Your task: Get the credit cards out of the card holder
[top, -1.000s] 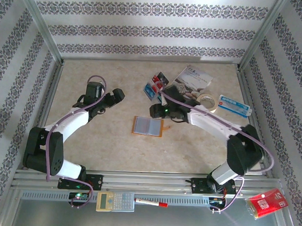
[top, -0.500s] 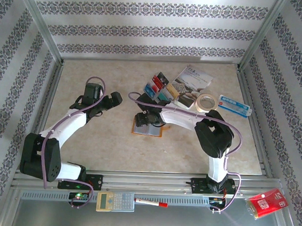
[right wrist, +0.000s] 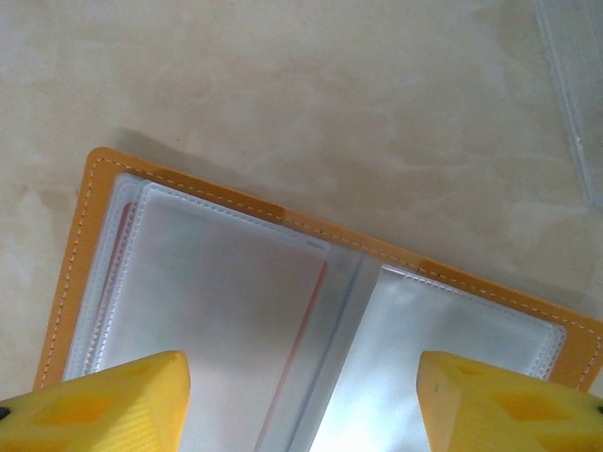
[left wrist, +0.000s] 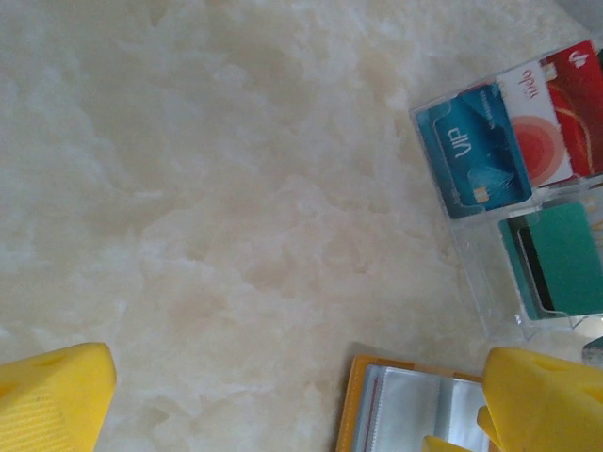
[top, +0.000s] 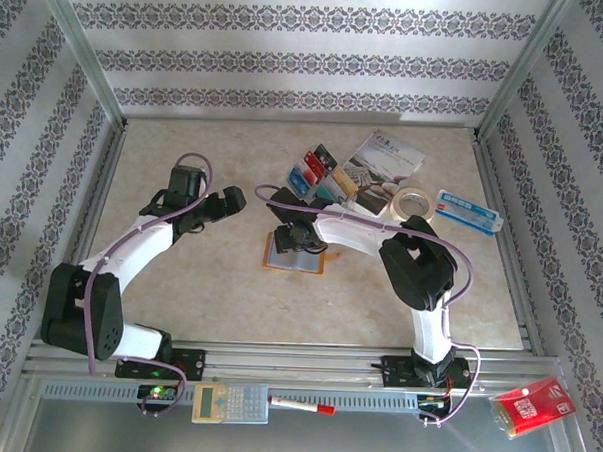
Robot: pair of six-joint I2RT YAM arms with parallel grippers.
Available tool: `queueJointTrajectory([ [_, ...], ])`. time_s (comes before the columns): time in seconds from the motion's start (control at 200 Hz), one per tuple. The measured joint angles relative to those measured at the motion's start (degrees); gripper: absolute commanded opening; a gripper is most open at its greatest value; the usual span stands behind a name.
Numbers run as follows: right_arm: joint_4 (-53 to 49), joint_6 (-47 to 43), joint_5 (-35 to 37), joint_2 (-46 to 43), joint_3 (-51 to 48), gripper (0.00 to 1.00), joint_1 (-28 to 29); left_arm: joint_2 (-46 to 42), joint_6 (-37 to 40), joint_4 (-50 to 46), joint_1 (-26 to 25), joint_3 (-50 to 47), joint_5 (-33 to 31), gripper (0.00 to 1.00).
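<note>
Right gripper (right wrist: 301,414) sat right above the open card holder (right wrist: 236,301), jaws apart, empty (left gripper (left wrist: 297,405), spread wide, sat farther off).

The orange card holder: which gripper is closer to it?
Right. The right gripper is directly over the open card holder; the left gripper stands apart, off to its left.

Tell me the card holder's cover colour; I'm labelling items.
Orange-tan, seen along the edges of the card holder; the right wrist view shows it best.
</note>
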Motion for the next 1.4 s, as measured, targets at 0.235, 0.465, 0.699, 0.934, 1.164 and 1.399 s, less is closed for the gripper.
queueJointTrajectory([
  [0.235,0.0,0.0,0.2,2.6,0.5,0.59,0.3,1.2,0.1,-0.3,0.0,0.0,2.2,1.0],
  [0.465,0.2,-0.2,0.5,3.0,1.0,0.49,0.3,2.9,0.3,-1.9,0.0,0.0,7.5,0.88],
  [0.699,4.2,-0.4,0.7,1.7,-2.4,0.4,0.1,3.6,-3.7,-1.5,-0.8,-3.7,15.3,0.56],
  [0.934,5.7,-1.5,-1.0,1.3,-3.4,0.36,-0.7,5.9,-6.9,-1.0,-6.9,-4.0,18.9,0.34],
  [1.164,7.2,-2.0,-1.9,0.8,-4.5,0.36,-1.0,9.5,-9.8,1.7,-10.9,-5.0,21.1,0.24],
  [1.399,8.3,-1.9,-2.1,0.4,-5.4,0.36,-1.0,10.6,-14.7,8.0,-11.8,-7.5,23.1,0.22],
])
